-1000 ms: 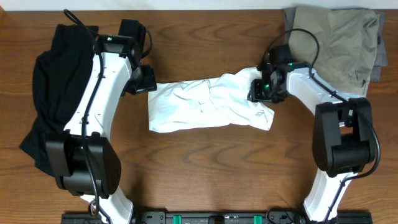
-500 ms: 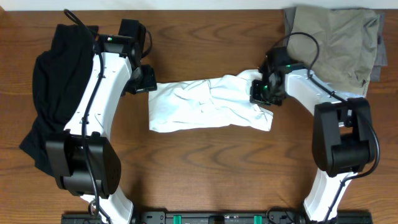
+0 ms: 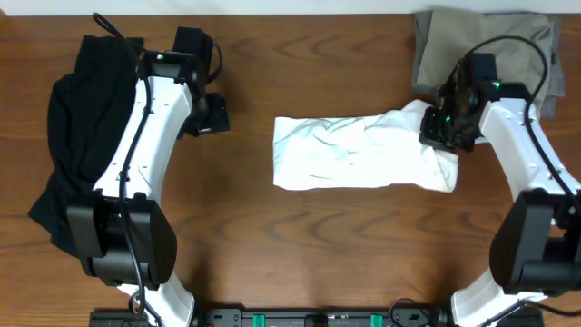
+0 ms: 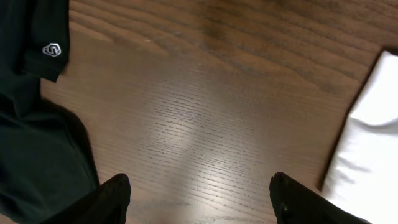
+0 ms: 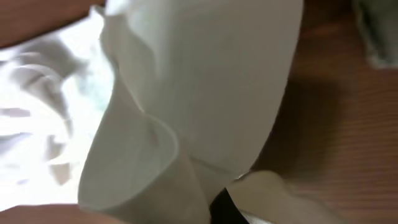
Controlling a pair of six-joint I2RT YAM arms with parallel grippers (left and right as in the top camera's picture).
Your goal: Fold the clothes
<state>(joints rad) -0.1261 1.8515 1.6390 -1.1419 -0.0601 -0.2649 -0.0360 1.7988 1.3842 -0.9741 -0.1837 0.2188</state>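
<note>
The left arm and right arm share glossy white, curved link shells joined by bulky black joint housings; a thin black cable loops loose near each one's upper end; small green lights glow by the wrists. The left gripper ends in two blunt, matte black fingers; both bases meet a black rail with green tabs.

It looked like a robotics lab bench: a white-and-black left arm and right arm stood on a black rail at the edge of a wood-grain table. Cables looped over them, and clothes lay about.
</note>
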